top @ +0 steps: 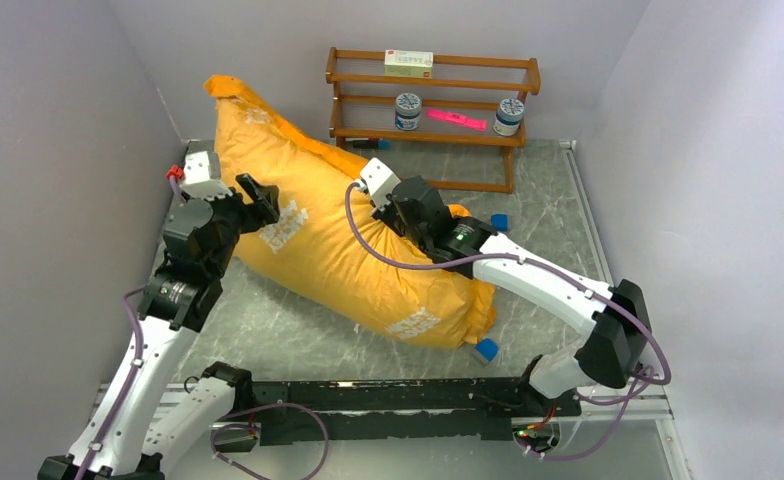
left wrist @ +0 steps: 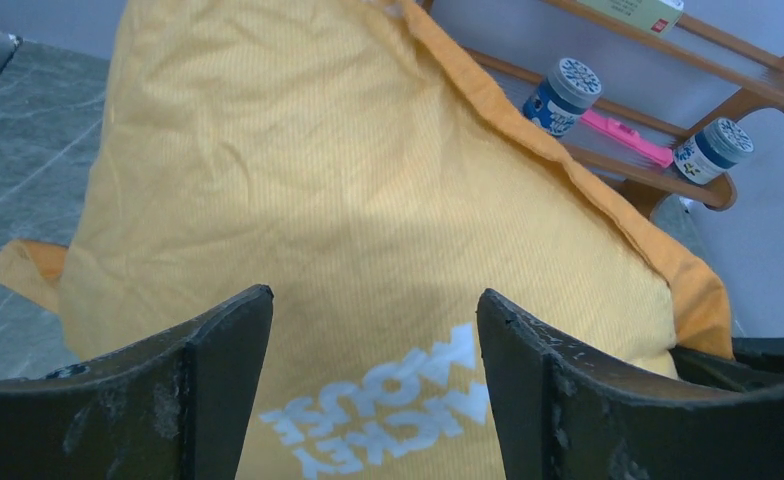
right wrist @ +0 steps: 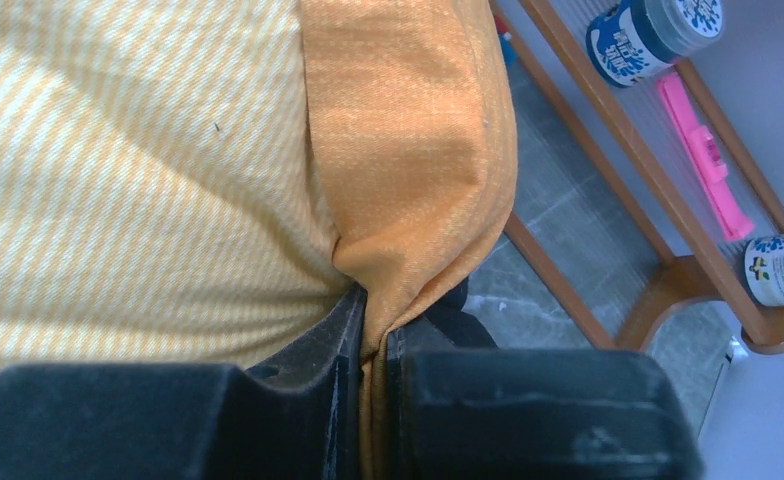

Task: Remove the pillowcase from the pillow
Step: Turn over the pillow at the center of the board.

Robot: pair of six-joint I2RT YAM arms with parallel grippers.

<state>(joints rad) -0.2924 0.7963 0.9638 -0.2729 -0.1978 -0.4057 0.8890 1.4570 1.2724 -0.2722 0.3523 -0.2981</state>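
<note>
One pillowcase (top: 318, 230), orange-yellow, is recorded lying diagonally across the grey table (top: 298, 340), its far corner raised against the back wall. The pillow is wholly enclosed by it and cannot itself be seen. Two arms are counted. The left gripper (left wrist: 373, 400) is held at the cover's side with its jaws spread wide and nothing between them; whether the fingers (left wrist: 198, 390) touch the fabric cannot be determined. White "MICKEY MOUSE" lettering is seen upside down beyond them, partly cut off by the lower frame edge. The right gripper (right wrist: 373, 380) is drawn narrow, pinched on a fold of the pillowcase's plain orange hem; its fingertips are hidden under the wrist in the overhead view. One wooden rack (top: 433, 100) is noted against the back wall, its lower left portion masked by the cover. On it are counted two blue-labelled jars (top: 408, 110) (top: 509, 116), one pink item (top: 456, 120) and one pale box (top: 409, 64), whose print is too small to read. Two small blue objects (top: 499, 222) (top: 487, 349) are observed at the cover's edge near the right arm; their nature cannot be made out.
</note>
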